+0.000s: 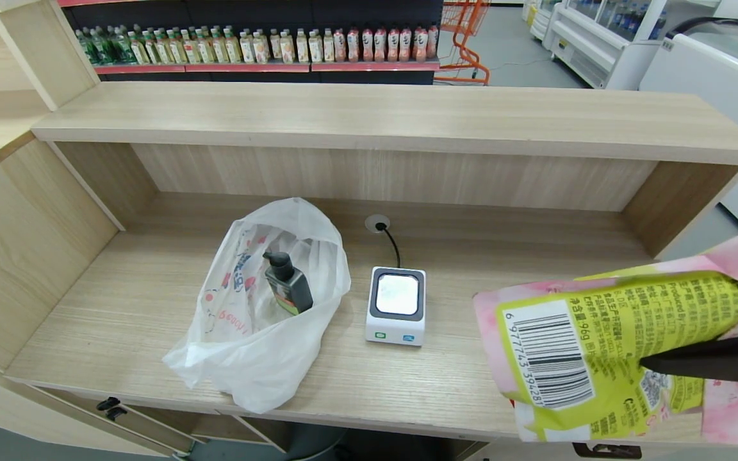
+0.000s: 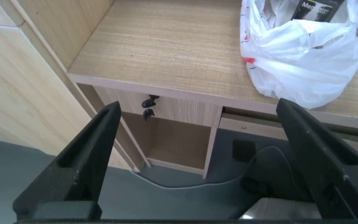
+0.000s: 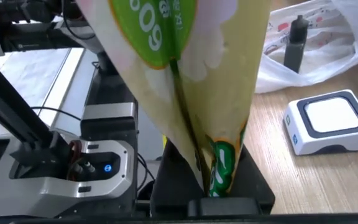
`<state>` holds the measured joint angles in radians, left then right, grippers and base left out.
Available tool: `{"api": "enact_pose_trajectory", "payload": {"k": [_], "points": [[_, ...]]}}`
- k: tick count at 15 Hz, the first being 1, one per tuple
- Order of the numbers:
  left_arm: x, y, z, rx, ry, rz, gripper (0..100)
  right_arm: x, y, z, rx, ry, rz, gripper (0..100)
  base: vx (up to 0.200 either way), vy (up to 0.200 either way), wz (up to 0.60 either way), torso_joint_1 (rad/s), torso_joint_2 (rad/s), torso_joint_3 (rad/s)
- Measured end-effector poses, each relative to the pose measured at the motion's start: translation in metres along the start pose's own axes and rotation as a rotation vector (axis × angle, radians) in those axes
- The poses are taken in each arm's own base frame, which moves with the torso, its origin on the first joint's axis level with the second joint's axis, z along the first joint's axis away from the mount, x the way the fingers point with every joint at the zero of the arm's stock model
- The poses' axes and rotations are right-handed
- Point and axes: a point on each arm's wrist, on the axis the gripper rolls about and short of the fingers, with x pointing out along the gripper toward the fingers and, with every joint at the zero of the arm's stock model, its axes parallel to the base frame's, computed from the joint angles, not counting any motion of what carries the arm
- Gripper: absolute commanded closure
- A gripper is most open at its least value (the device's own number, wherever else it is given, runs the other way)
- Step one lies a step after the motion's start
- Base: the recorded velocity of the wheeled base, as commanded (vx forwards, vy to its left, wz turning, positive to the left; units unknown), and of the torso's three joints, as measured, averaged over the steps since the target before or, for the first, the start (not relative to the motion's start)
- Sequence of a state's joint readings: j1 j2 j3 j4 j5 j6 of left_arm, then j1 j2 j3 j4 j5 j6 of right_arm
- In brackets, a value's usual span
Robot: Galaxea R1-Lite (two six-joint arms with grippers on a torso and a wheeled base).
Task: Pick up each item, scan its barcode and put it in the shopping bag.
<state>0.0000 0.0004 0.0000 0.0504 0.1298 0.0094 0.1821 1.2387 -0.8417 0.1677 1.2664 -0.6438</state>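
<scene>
Bag: white plastic shopping bag stands open on wooden counter, just left of scanner. In it: dark pump bottle, leaning, pump head up.

Snack pouch (yellow-green/pink) is in the air over counter's right front corner, right of scanner, well apart from it. R gripper clenched on pouch's edge. L gripper jaws spread wide, released, hanging off counter's front-left edge near bag.

Per view:
- head: barcode on pouch faces up twd cam; scanner cable runs to grommet at back of counter.
- R wrist: pouch's other face, pinched between both fingers; scanner + bag w/ bottle beyond.
- L wrist: under-counter open bay, small black key or latch on the front (can't tell which), bag's lower bulge at counter edge.
</scene>
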Motion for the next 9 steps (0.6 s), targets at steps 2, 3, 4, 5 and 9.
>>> {"api": "enact_pose_trajectory", "payload": {"k": [2,3,4,5,9], "points": [[0.0,0.0,0.0,0.0,0.0,0.0,0,0.0,0.0005,-0.0005,-0.01,0.0,-0.001,100,0.0,0.0,0.0,0.0,0.0,0.0],[0.0,0.0,0.0,0.0,0.0,0.0,0,0.0,0.0006,-0.0008,-0.012,0.001,-0.001,100,0.0,0.0,0.0,0.0,0.0,0.0],[0.0,0.0,0.0,0.0,0.0,0.0,0,0.0,0.0006,-0.0008,-0.015,0.001,-0.001,100,0.0,0.0,0.0,0.0,0.0,0.0],[0.0,0.0,0.0,0.0,0.0,0.0,0,0.0,0.0006,-0.0008,-0.016,0.001,-0.001,100,0.0,0.0,0.0,0.0,0.0,0.0],[0.0,0.0,0.0,0.0,0.0,-0.001,0,0.0001,0.0004,-0.0009,-0.039,0.002,-0.002,100,0.0,0.0,0.0,0.0,0.0,0.0]]}}
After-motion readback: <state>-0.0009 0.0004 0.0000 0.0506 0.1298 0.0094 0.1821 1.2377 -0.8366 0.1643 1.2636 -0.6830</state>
